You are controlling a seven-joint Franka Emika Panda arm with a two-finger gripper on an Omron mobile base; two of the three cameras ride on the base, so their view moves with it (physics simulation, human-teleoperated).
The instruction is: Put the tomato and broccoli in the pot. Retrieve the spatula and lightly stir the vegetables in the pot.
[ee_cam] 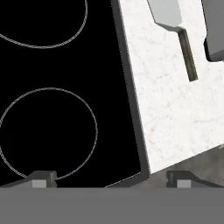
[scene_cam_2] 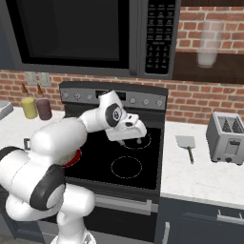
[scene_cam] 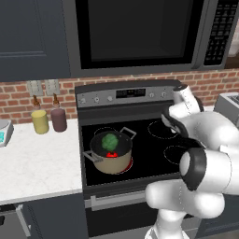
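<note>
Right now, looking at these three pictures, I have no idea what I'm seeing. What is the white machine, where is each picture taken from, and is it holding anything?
The white machine is a robot arm in a computer-rendered kitchen. Two pictures come from cameras behind the arm, one to its left and one to its right, both looking forward over the stove. The third comes from a camera on the hand itself, looking past its two dark fingertips.

On the stove's left front burner sits the pot, with the broccoli and the red tomato already inside. On the white counter right of the stove lies the spatula, beside a toaster. Two bottles stand on the left counter.

The gripper is over the stove's right side, open and holding nothing. Fetching the spatula looks like the next step.
</note>
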